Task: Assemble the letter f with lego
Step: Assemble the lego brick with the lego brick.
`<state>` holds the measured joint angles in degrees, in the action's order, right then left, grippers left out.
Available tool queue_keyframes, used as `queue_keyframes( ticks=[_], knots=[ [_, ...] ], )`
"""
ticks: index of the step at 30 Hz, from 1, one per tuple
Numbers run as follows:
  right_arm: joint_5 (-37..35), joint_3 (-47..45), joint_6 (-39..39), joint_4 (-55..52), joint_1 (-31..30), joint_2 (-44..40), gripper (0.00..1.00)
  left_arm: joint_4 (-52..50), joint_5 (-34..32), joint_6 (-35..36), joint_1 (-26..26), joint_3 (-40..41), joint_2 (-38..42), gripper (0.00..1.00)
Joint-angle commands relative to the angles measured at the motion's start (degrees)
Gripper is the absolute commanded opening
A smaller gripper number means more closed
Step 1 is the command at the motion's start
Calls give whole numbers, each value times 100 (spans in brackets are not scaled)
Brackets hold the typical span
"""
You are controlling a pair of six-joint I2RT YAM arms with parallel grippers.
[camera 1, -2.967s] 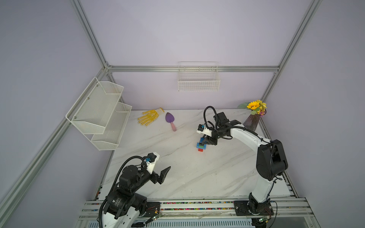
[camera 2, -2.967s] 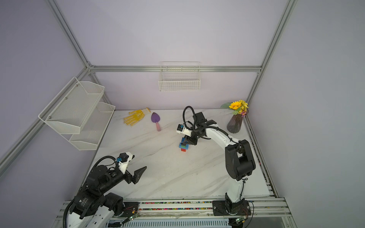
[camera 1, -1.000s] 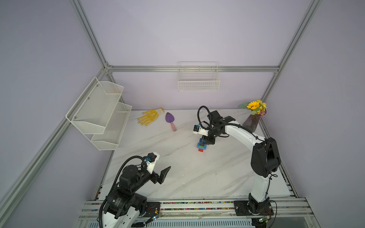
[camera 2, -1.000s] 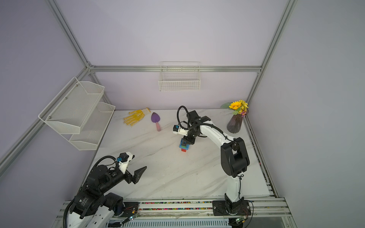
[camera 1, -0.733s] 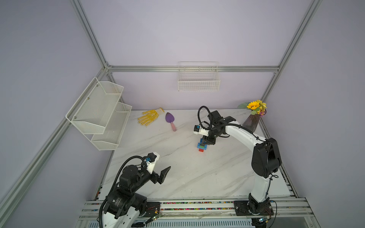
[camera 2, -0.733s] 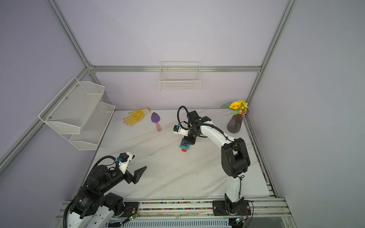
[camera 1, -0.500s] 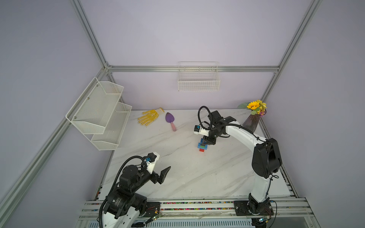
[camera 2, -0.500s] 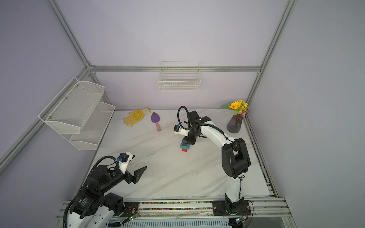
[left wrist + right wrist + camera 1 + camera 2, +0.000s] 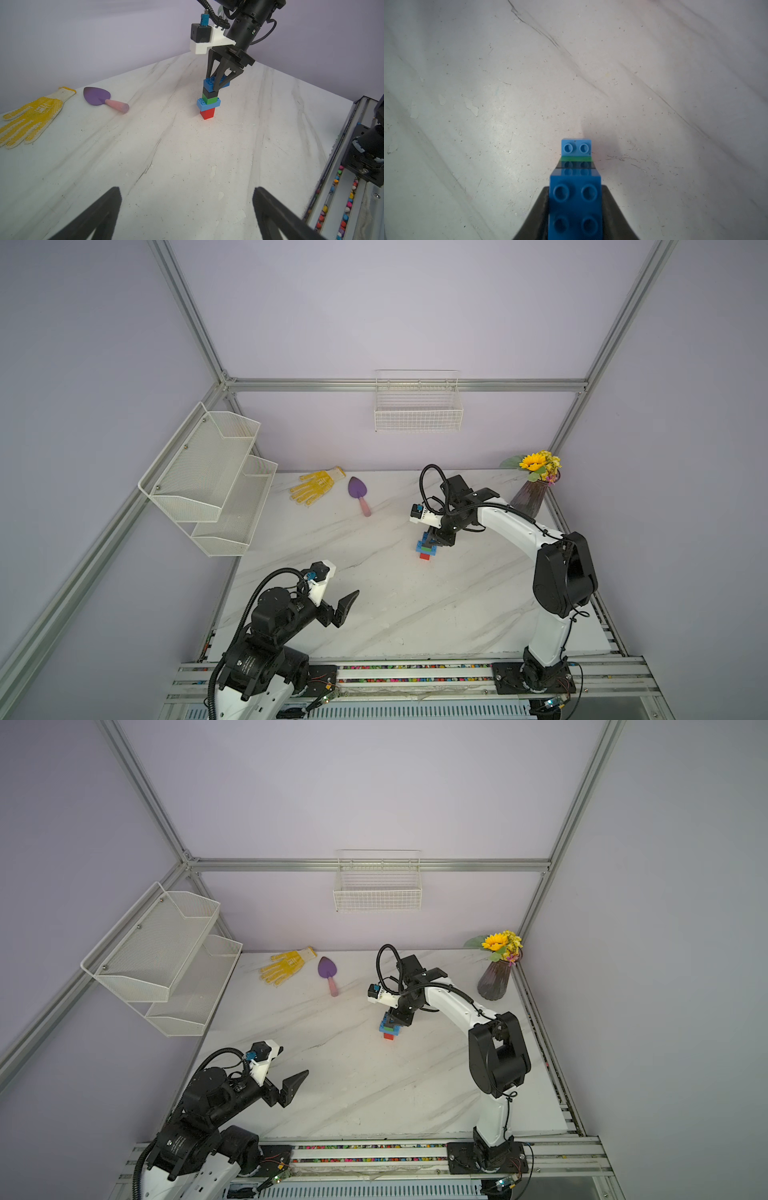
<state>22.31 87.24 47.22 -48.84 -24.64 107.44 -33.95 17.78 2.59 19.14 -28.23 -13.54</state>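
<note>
The lego stands as one upright stack [image 9: 426,546] mid-table: red brick [image 9: 207,113] at the bottom, then a blue bar [image 9: 208,104], green [image 9: 209,99], black [image 9: 209,93] and a top blue bar [image 9: 210,82]. My right gripper [image 9: 217,85] comes down from above and is shut on the top blue bar [image 9: 575,205], one finger on each long side. The top blue bar sticks out to one side only, the lower one to both sides; the lower one [image 9: 576,148] shows beyond the top one. My left gripper [image 9: 347,605] hangs open and empty over the front left of the table, far from the stack.
A yellow glove [image 9: 313,487] and a purple trowel [image 9: 359,493] lie at the back left. A vase of flowers [image 9: 532,493] stands in the back right corner. A white mesh shelf [image 9: 216,477] juts from the left wall and a wire basket [image 9: 417,410] hangs on the back wall.
The right gripper shifted a little to the left over the stack a few seconds back. Over the last second it moved slightly to the right. The left arm stayed still.
</note>
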Motion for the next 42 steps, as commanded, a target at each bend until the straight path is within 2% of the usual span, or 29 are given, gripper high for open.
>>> queue_keyframes(
  ticks=[1,32,42],
  knots=[
    [-272,-393,35,-363,43,334,0,170,78,40,-33,-22,43,100],
    [-333,-956,32,-286,73,410,0,161,178,60,-33,-34,71,100],
    [-577,-904,49,-293,56,646,0,161,173,57,-33,-28,62,100]
  ],
)
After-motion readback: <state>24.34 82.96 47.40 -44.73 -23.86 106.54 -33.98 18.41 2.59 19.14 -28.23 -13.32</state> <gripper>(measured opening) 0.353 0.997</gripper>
